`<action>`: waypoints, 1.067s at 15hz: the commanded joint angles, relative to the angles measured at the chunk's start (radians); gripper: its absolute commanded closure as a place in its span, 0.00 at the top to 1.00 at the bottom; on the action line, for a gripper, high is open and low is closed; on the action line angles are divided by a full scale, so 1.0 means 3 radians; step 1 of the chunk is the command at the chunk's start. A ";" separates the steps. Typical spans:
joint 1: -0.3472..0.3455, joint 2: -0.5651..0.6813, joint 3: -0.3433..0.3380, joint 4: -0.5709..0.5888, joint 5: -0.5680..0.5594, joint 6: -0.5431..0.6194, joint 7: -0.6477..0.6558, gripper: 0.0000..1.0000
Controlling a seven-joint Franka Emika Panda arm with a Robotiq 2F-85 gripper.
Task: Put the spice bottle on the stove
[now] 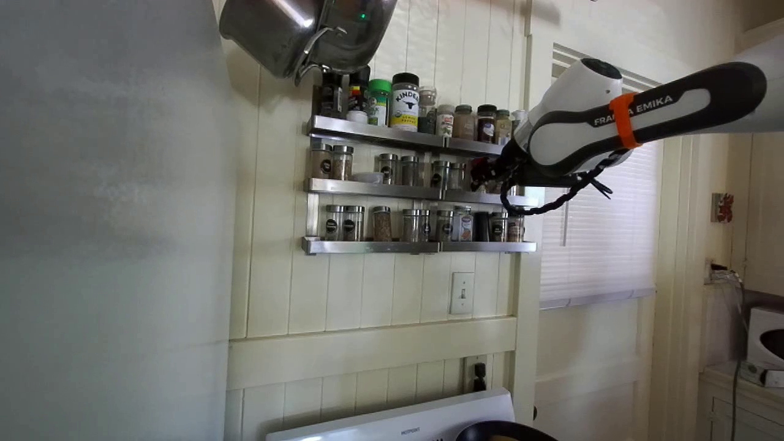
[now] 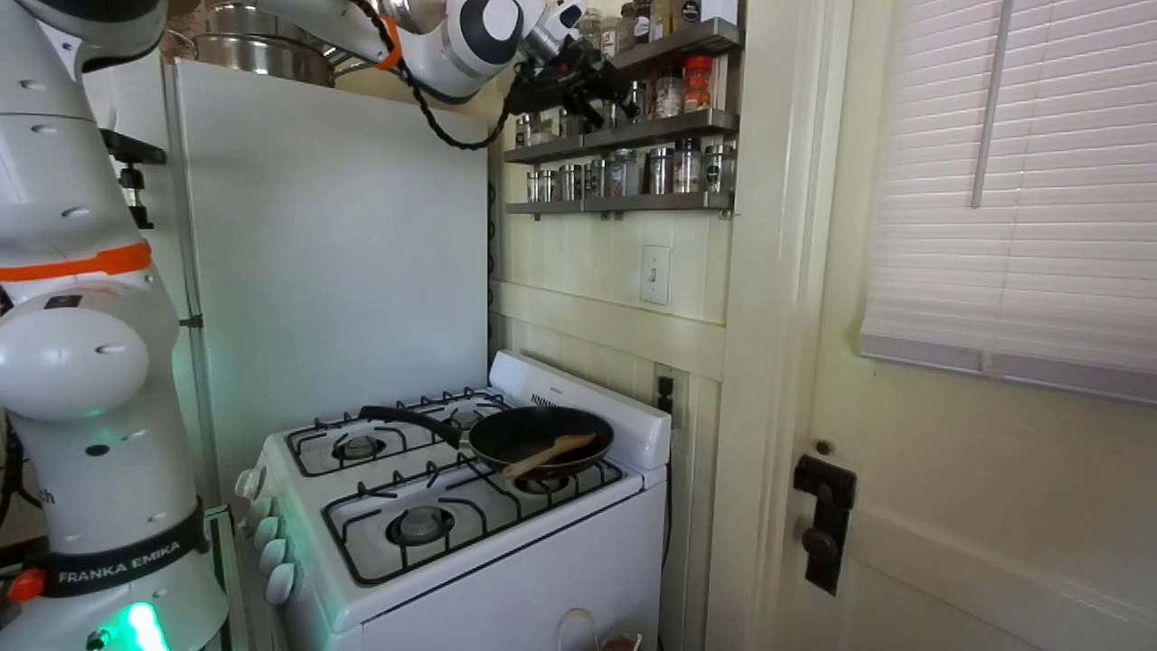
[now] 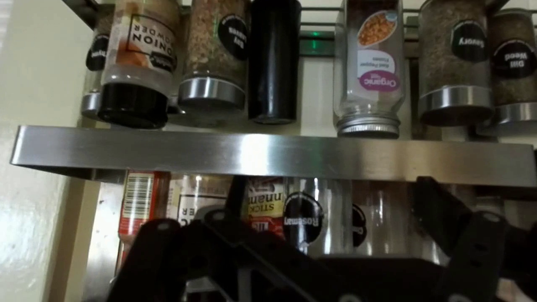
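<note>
The wrist view is upside down. My gripper point(image 3: 334, 188) is open, its black fingers wide apart in front of the middle rack shelf. Between the fingers show a clear glass Rosemary jar point(image 3: 316, 218) and another glass jar point(image 3: 381, 222) with a partly hidden round label. Neither is gripped; how close they are is hard to tell. Which bottle is the spice bottle is not clear. In both exterior views the gripper point(image 1: 479, 176) point(image 2: 616, 110) is at the racks. The white stove point(image 2: 515, 579) stands below, and its back panel point(image 1: 392, 424) shows too.
A black pan point(image 2: 515, 434) with a wooden spoon point(image 2: 551, 454) sits on the stove's back burner. Metal shelves point(image 1: 367, 247) point(image 3: 201, 153) full of jars sit above and below the gripper. A refrigerator point(image 2: 334, 244) stands beside the stove. Metal pots point(image 1: 275, 30) are in the upper area.
</note>
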 commanded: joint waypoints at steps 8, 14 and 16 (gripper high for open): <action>0.0047 0.0311 -0.0043 0.0306 0.0059 0.0419 -0.0131 1.00; 0.0040 0.0370 -0.0036 0.0276 0.0041 0.0555 -0.0109 0.85; 0.0032 0.0375 -0.0032 0.0276 0.0009 0.0551 -0.0073 0.66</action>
